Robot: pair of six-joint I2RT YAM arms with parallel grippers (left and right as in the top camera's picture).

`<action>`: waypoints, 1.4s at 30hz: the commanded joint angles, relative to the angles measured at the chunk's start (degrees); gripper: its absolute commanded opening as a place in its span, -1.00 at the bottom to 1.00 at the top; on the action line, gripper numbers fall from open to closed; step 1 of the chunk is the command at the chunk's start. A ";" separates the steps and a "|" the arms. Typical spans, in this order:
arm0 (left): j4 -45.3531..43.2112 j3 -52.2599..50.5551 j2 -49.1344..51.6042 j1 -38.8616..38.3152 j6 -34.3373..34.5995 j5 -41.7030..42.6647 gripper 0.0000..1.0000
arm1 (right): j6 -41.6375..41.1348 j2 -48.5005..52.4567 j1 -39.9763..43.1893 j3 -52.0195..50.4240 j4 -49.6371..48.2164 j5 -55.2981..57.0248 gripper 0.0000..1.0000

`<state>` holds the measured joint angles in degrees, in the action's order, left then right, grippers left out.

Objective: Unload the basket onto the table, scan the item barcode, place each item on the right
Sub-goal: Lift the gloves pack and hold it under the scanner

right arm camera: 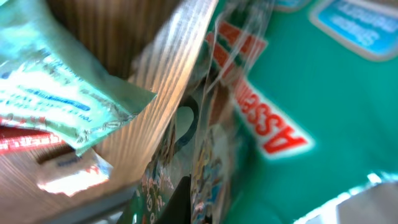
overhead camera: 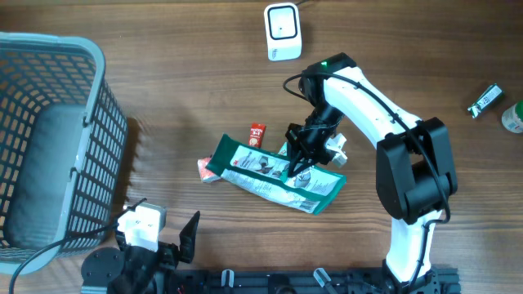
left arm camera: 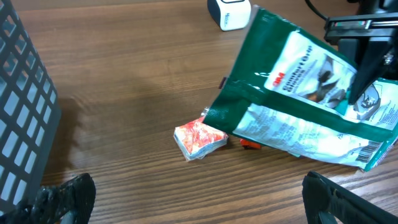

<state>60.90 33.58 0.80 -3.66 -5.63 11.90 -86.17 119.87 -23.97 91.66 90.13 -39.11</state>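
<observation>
My right claw [overhead camera: 296, 163] is pressed together on the green package [overhead camera: 274, 173], pinching it mid-table, nearer than the white scanner [overhead camera: 283, 31] and right of the grey basket [overhead camera: 49, 139]. From the left wrist the package looks tilted, a barcode [left arm camera: 373, 150] at its near right corner. My left claw [left arm camera: 196, 193] hangs spread wide at the near left, holding nothing.

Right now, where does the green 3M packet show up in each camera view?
Overhead: green packet, centre of frame, pinched by the right gripper.
Left wrist: green packet fills the upper right.
Right wrist: green packet fills the right half, close and blurred.
Shared landmark: white scanner, top centre in overhead and in left wrist; not in right wrist.
</observation>
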 commanded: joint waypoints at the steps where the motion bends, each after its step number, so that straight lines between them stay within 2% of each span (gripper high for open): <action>1: -0.11 0.00 -0.28 0.02 0.52 0.70 1.00 | 12.37 -1.88 0.04 1.25 2.23 3.21 -0.91; 6: -0.11 0.00 -0.28 0.02 0.50 0.70 1.00 | 26.60 -8.61 0.04 1.29 2.21 -2.16 -0.91; 11: -0.11 0.00 -0.28 0.02 0.50 0.70 1.00 | 35.80 -16.83 0.04 1.29 2.05 -3.45 -0.91; 14: -0.11 0.00 -0.28 0.02 0.50 0.72 1.00 | 38.07 -21.22 0.04 1.29 2.05 -3.26 -0.91; 20: -0.11 0.00 -0.28 0.02 0.52 0.72 1.00 | 52.43 -29.03 0.04 1.29 -0.94 -4.28 -0.91; 23: -0.11 0.00 -0.28 0.02 0.50 0.70 1.00 | 53.05 -30.25 0.07 1.29 -4.50 -6.14 -0.91; 25: -0.11 0.00 -0.28 0.02 0.50 0.70 1.00 | 55.15 -30.27 0.04 1.29 -6.95 -12.20 -0.91; 28: -0.11 0.00 -0.28 0.02 0.50 0.70 1.00 | 57.90 -30.25 0.04 1.29 -13.05 -12.92 -0.91; 34: -0.11 0.00 -0.28 0.02 0.50 0.70 1.00 | 57.40 -30.18 0.83 1.29 -30.56 4.13 -0.91; 36: -0.11 0.00 -0.28 0.02 0.50 0.72 1.00 | 54.58 -29.33 1.44 1.27 -35.39 12.17 -0.91; 42: -0.11 0.00 -0.28 0.02 0.50 0.70 1.00 | 54.49 -19.76 4.50 1.27 -51.56 6.78 -0.91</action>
<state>60.93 33.58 0.80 -3.66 -5.63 11.90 -31.22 94.50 -21.12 91.94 43.33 -31.64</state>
